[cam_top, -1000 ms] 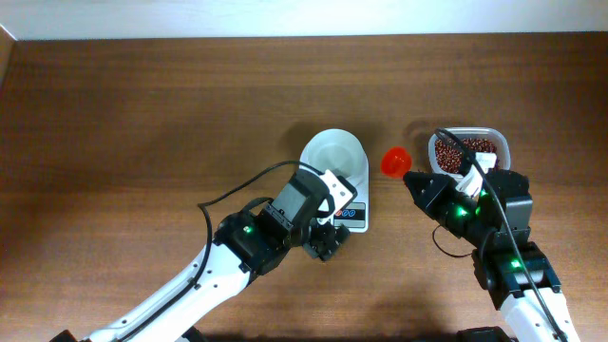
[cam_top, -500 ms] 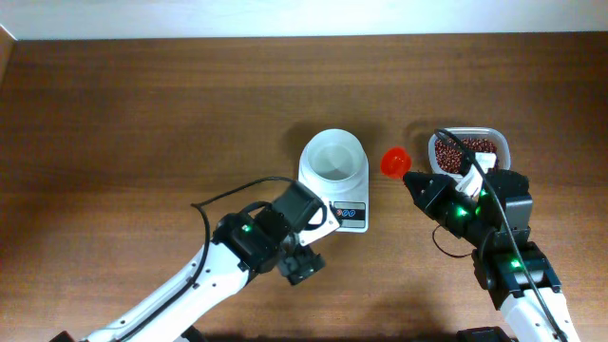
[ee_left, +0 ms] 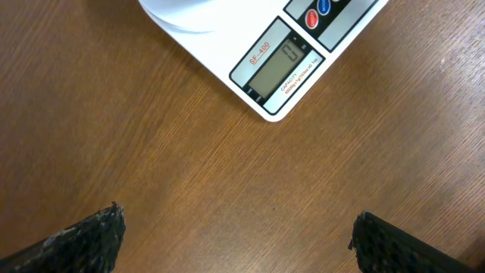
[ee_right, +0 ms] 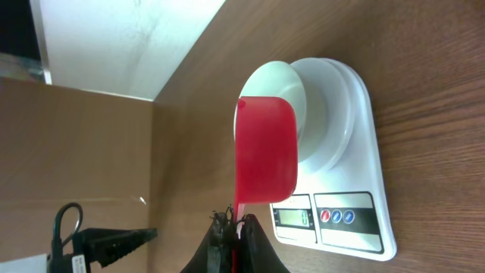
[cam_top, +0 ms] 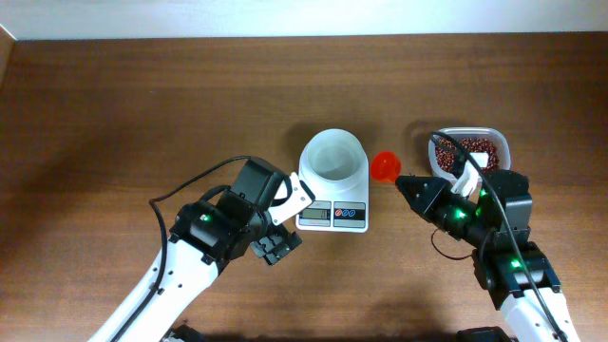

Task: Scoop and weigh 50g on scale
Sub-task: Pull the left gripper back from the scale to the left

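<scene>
Light, stiff-looking red scoop [cam_top: 384, 165] held just right of the scale [cam_top: 331, 216]
It is clenched by its thin handle in the right jaws; the left jaws are spread wide, empty

From my remote station I see brown wooden table [cam_top: 142, 104]: white scale [cam_top: 332, 217] sits near centre, clear tub [cam_top: 470, 130] of red beans to its right, apart.

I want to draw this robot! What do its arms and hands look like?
Both arms, the left arm and the right arm, have white tube parts and chunky black joints with little green lights. A thin black cable loops over each. The left hand and right hand have black fingers.
</scene>
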Controlling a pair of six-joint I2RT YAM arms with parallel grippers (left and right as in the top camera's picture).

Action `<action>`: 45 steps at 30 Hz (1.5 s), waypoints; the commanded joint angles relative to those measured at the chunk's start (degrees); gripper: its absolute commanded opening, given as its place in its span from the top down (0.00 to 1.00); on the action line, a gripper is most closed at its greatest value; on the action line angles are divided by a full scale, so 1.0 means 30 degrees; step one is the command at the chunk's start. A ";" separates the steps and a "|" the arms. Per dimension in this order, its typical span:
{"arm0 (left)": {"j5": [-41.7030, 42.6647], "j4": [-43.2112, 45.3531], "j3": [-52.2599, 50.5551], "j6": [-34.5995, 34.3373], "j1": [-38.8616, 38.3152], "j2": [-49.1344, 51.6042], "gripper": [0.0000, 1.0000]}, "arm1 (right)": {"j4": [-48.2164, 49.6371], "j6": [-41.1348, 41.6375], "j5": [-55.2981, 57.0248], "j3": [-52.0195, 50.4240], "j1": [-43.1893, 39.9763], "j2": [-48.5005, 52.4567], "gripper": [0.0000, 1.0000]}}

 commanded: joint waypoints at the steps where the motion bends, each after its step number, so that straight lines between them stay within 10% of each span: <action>1: 0.0554 0.0102 0.0328 0.0124 0.0087 -0.0197 0.01 | -0.0124 -0.2025 -0.0525 0.0372 -0.0160 -0.0007 0.96; 9: 0.4809 0.0058 0.0481 0.3024 0.2018 -0.0204 0.01 | -0.1217 -0.4182 -0.0284 0.0379 -0.0160 -0.0007 0.96; 29: 0.3803 0.0233 0.0663 0.3009 0.2251 -0.0211 0.01 | -0.1217 -0.4175 -0.0022 0.0372 -0.0160 -0.0007 0.96; 45: 0.7431 -0.5268 0.5683 0.6251 0.5326 -0.0255 0.01 | -0.1224 -0.4182 -0.0029 0.0372 -0.0160 -0.0007 0.96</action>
